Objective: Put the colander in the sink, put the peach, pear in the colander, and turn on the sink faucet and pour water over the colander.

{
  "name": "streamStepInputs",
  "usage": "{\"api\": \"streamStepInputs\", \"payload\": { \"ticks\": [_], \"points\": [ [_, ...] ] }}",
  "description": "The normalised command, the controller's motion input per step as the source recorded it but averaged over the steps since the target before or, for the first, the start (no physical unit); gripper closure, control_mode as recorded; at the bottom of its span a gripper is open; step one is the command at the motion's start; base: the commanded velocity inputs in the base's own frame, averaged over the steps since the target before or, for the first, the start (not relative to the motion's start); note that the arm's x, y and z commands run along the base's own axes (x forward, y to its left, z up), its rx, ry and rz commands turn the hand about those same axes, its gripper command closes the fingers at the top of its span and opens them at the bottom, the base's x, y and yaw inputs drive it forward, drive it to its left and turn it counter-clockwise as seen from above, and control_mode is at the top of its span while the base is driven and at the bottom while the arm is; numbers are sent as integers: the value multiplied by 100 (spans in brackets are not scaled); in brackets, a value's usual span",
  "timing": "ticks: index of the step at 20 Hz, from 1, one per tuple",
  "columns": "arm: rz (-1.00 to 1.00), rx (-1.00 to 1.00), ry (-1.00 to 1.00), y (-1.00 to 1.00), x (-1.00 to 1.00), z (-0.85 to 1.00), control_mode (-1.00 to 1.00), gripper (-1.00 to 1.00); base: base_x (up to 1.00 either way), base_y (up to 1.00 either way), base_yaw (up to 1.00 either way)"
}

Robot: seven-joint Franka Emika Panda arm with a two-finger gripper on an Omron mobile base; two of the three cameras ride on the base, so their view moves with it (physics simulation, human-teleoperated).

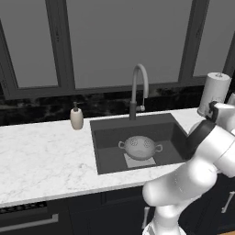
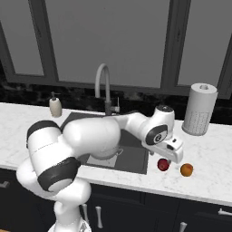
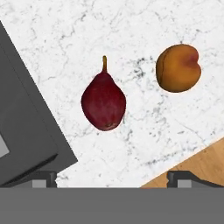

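Observation:
The pale perforated colander sits on the floor of the dark sink, below the grey gooseneck sink faucet. No water is in view. On the marble counter right of the sink lie the dark red pear and, beside it, the orange peach. From the right base camera the pear and peach rest near the counter's front edge. My gripper hangs open straight above the pear, its fingertips spread wide and holding nothing. The hand hovers just over the pear.
A paper-towel roll stands at the back right of the counter. A beige soap bottle is left of the sink. The sink corner lies close to the pear. The counter's front edge and wooden floor are just beyond the fruit.

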Motion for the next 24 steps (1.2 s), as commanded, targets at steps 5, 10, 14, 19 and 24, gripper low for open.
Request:
{"api": "streamStepInputs", "payload": {
  "ticks": [5,10,14,19,24],
  "points": [
    [1,2,1,-3,21,-27,-100,-100,0,0,0],
    [1,0,0,0,28,-27,-100,-100,0,0,0],
    [0,0,0,-1,17,-29,-100,-100,0,0,0],
    [0,0,0,-6,6,-21,-100,-100,0,0,0],
    [0,0,0,-2,2,-20,-100,-100,0,0,0]
  ]
}}
